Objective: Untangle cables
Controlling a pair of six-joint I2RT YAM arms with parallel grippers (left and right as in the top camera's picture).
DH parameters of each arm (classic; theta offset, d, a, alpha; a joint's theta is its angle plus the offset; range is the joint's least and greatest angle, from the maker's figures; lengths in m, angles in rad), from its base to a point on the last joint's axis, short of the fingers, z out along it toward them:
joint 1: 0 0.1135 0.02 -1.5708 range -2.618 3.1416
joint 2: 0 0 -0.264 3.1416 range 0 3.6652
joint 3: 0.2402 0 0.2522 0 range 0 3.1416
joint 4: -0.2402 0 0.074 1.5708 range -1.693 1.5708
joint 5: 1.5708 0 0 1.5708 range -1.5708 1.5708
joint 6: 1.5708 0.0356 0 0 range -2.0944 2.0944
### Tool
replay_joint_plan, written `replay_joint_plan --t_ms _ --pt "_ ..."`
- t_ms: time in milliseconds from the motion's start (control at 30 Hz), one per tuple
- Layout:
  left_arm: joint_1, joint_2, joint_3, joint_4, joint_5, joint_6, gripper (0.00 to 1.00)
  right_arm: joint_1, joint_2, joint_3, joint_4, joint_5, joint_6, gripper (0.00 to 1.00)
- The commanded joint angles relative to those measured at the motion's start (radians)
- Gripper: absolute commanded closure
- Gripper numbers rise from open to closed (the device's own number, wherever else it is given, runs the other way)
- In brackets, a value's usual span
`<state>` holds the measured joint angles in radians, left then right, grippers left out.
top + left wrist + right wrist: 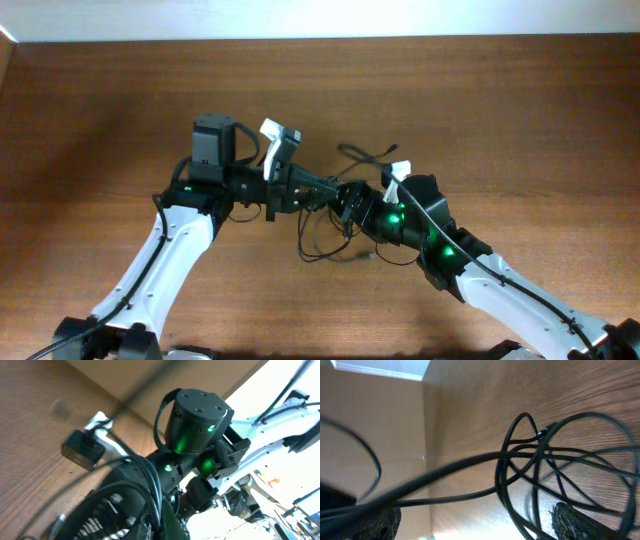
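The thin black cables (pixel 301 245) lie in a loose tangle at the table's middle, with one strand arching behind the arms (pixel 364 153). My left gripper (pixel 337 190) reaches in from the left. In the left wrist view this gripper (pixel 156 522) is shut on a bundle of cords (pixel 152 485) that runs up out of its jaws. My right gripper (pixel 350 205) meets it from the right. In the right wrist view the gripper (pixel 475 530) stands wide open, its fingers (pixel 580 520) far apart. Looped cables (pixel 470 463) cross the gap, hanging slack above the wood.
The right arm's wrist motor (pixel 196 420), lit green, sits very close in front of the left gripper. Both arms come from the table's near edge. Brown wooden tabletop (pixel 520 110) spreads all round, with its far edge against a pale wall (pixel 320 15).
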<state>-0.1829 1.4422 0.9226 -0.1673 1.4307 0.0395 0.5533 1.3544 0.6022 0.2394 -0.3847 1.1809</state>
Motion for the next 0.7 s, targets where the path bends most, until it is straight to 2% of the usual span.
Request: replay_joint_plan --t_ms 0,67,133,267,333,433,533,600,667 --pt "-0.027 -0.005 0.011 0.003 0.057 -0.006 1.00 0.005 -0.005 0.004 0.035 0.121 0.148 0.03" --pt "-0.026 -0.005 0.011 0.078 0.143 -0.011 1.00 0.015 0.003 0.004 -0.001 0.125 0.148 0.03" --pt "-0.026 -0.006 0.011 0.137 0.143 -0.051 1.00 0.030 0.032 0.004 -0.058 0.153 0.148 0.03" --pt "-0.026 -0.036 0.011 0.182 0.143 -0.130 1.00 0.012 0.106 0.004 -0.204 0.414 0.146 0.03" --pt "-0.007 -0.079 0.011 0.182 0.143 -0.130 1.00 -0.052 0.105 0.004 -0.300 0.495 0.143 0.03" --pt "0.111 -0.152 0.011 0.197 0.143 -0.129 1.00 -0.222 0.105 0.004 -0.484 0.493 0.113 0.03" --pt "0.228 -0.166 0.011 0.196 0.143 -0.129 1.00 -0.320 0.105 0.004 -0.507 0.456 -0.026 0.03" --pt "0.298 -0.166 0.011 0.189 0.126 -0.129 1.00 -0.369 0.105 0.004 -0.542 0.457 -0.048 0.02" --pt "0.356 -0.166 0.011 0.167 0.037 -0.130 1.00 -0.409 0.105 0.004 -0.584 0.457 -0.048 0.00"
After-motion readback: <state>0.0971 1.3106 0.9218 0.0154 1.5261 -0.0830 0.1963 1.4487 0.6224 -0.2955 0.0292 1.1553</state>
